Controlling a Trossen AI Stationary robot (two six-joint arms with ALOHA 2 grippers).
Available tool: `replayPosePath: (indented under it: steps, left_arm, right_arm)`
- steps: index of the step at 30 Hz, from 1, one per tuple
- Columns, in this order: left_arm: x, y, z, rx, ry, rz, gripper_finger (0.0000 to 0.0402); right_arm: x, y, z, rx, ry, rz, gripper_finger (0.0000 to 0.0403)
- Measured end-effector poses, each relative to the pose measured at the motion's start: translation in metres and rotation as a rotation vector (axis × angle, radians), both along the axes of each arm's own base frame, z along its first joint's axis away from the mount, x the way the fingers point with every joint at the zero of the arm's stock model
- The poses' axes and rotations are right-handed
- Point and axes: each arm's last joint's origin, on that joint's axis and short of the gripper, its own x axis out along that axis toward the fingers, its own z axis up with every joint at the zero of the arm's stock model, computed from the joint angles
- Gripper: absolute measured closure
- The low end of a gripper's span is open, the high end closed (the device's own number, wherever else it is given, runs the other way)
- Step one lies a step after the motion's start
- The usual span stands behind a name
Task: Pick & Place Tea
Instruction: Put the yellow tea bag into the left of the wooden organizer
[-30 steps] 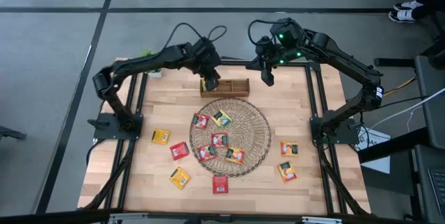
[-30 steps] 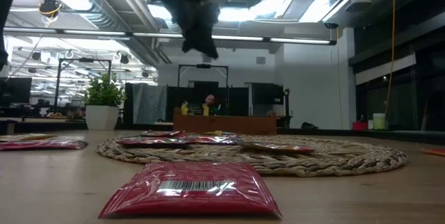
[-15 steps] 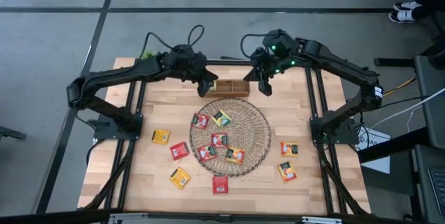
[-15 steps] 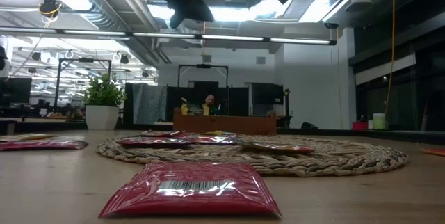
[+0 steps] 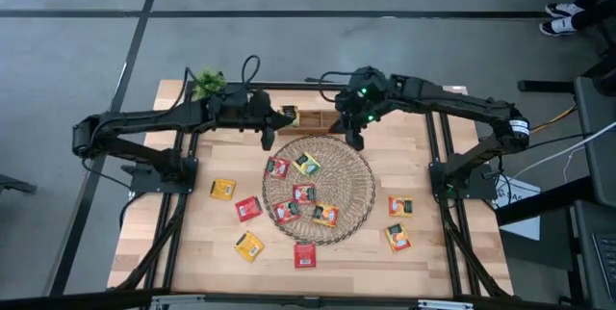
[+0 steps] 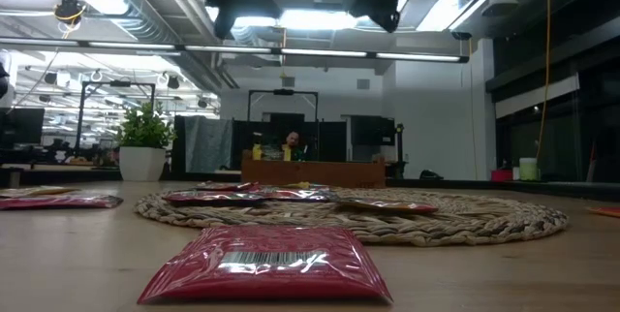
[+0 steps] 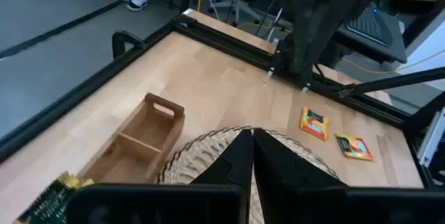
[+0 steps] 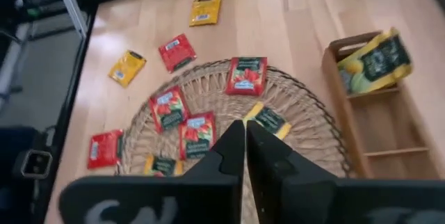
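Landmark: round wicker mat (image 5: pixel 320 190), mid-table.

Tea sachets: flat squares, so no real long axis; all but the one in the tray lying flat, label up, each rotated a bit differently. On the mat, about six: red sachet (image 5: pixel 278 167) and green-yellow sachet (image 5: pixel 307 164) on the half toward the tray, more red and yellow ones around mat centre (image 5: pixel 304 194). Off the mat on the left arm's side: yellow sachet (image 5: pixel 222 190), red one (image 5: pixel 248 208), yellow one (image 5: pixel 249 245). Off the mat's near edge: red sachet (image 5: pixel 305 255), filling the foreground in the low view (image 6: pixel 266 263). On the right arm's side: two orange sachets (image 5: pixel 400 205) and (image 5: pixel 397 238).

Wooden tray (image 5: pixel 314 118) just beyond the mat's far edge, long axis running along that edge, split into compartments. One yellow-green sachet (image 8: pixel 372 60) standing tilted in an end compartment; remaining compartments seen bare in the left wrist view (image 7: pixel 138 144).

Left gripper (image 5: pixel 269 141) above the mat's far-left edge, near the tray end, fingers pressed together, holding nothing. Right gripper (image 5: pixel 354 141) above the mat's far-right edge, fingers nearly together, nothing between them.

Small green plant (image 5: pixel 208 83) at the far table corner beyond the tray.
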Motion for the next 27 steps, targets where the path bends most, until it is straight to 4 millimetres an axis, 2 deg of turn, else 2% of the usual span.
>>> replayPosePath:
  steps: [6,13,18,22,27]
  left_arm:
    - [-0.004,-0.006,-0.002,-0.001,-0.002,-0.018,0.0391]
    - [-0.005,-0.005,-0.001,0.011,-0.002,0.006,0.0391]
    - [-0.005,-0.005,-0.001,0.030,0.003,0.016,0.0391]
    - [-0.005,-0.005,-0.001,0.049,0.007,0.017,0.0391]
    - [-0.005,-0.005,-0.001,0.050,0.008,0.018,0.0391]
  right_arm:
    - [0.005,0.010,-0.025,0.019,0.017,0.021,0.0352]
    - [0.022,0.018,-0.044,0.073,0.082,0.019,0.0274]
    - [0.038,0.019,-0.069,0.089,0.139,0.026,0.0228]
    - [0.048,0.015,-0.087,0.168,0.203,-0.057,0.0214]
    - [0.056,0.017,-0.095,0.176,0.198,-0.059,0.0213]
